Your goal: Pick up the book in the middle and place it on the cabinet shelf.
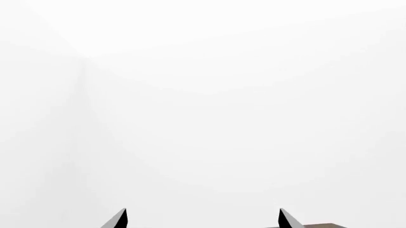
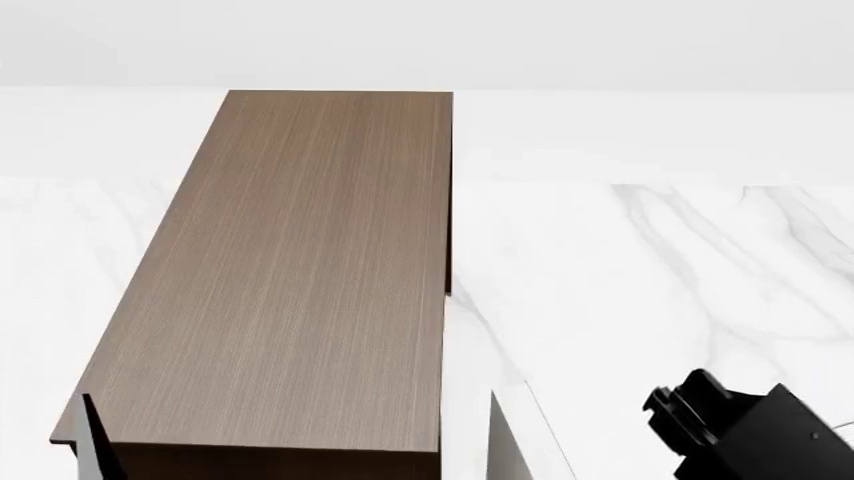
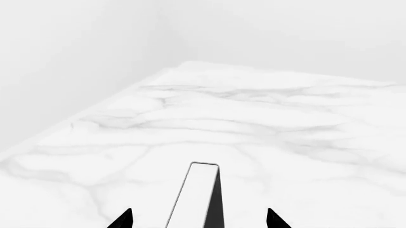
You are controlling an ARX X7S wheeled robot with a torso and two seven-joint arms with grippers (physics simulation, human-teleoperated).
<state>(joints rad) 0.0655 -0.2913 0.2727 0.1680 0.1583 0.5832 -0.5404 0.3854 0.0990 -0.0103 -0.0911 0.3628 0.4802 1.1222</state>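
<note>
Right fingers (image 3: 199, 219) spread astride upright book (image 3: 198, 199), only in wrist view; left fingers (image 1: 203, 219) spread, empty.

no text, label, brand or number can be read anywhere (all surfaces shown are plain).

One cabinet shelf (image 2: 294, 280), one book (image 3: 198, 197), two hands (image 1: 203, 219) (image 3: 199, 219).

Showed a white marble-veined worktop (image 2: 641, 270) carrying the tall dark-brown cabinet (image 2: 287, 290), with a thin white upright panel (image 3: 193, 194) standing directly on the marble.
</note>
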